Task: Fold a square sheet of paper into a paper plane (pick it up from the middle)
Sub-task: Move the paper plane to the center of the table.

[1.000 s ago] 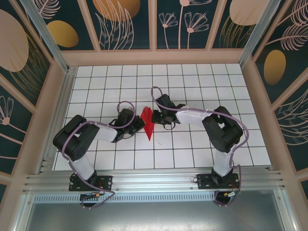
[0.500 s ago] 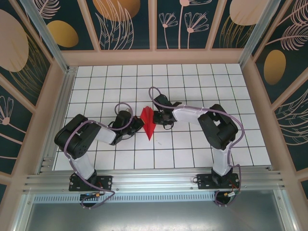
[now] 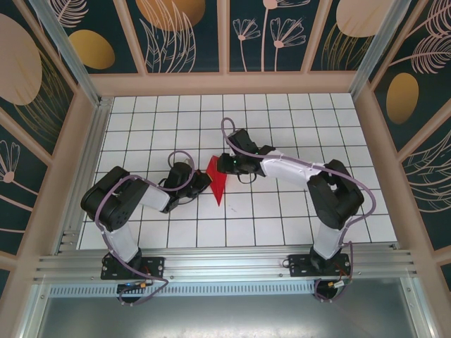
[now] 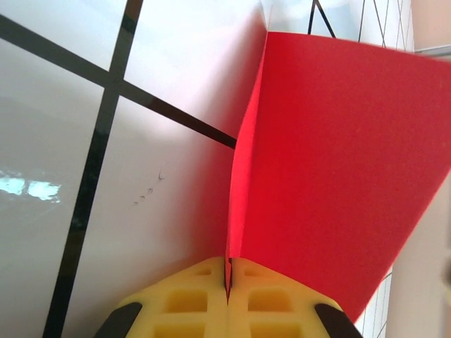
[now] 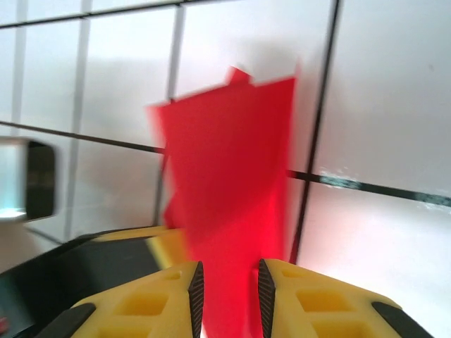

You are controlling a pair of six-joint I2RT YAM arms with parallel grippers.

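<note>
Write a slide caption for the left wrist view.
Close-up: the left gripper pinches the folded red paper along its crease, over the white gridded table.

Both arms [image 3: 106, 201] are black with white-wrapped links [image 3: 144, 197], looping purple cables [image 3: 184, 150] and yellow hollow-celled pincer fingers [image 4: 183, 303].

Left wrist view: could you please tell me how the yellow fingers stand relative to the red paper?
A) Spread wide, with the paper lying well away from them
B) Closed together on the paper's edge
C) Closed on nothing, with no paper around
B: the left gripper has its yellow fingers pressed together with no gap, and the edge of the folded red paper runs straight into the seam between them.
</note>
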